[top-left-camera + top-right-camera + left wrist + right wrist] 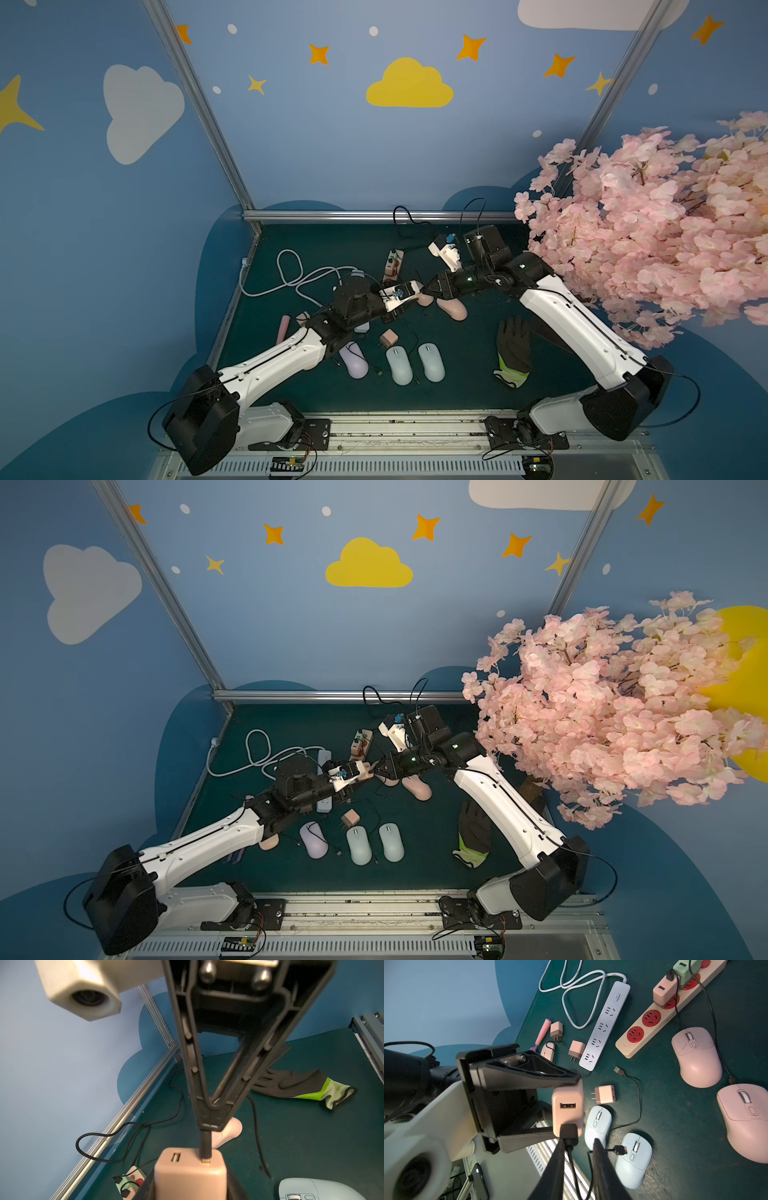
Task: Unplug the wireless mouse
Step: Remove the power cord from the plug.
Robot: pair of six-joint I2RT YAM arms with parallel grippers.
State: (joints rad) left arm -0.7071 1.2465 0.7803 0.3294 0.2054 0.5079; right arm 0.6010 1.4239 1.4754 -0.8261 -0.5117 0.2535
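The right gripper (209,1122) is open at the black USB plug (205,1144), seated in the pink charger (190,1176) that the left gripper (566,1106) clamps above mid-mat (which mouse its cable feeds I cannot tell); 2 pink mice (454,308) lie just right.

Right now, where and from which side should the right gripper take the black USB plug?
Grip the black USB plug by its stiff body near the pink charger, not the thin cable. Come from the port end, opposite the left gripper: the plug stands straight out, so a straight pull probably frees it.
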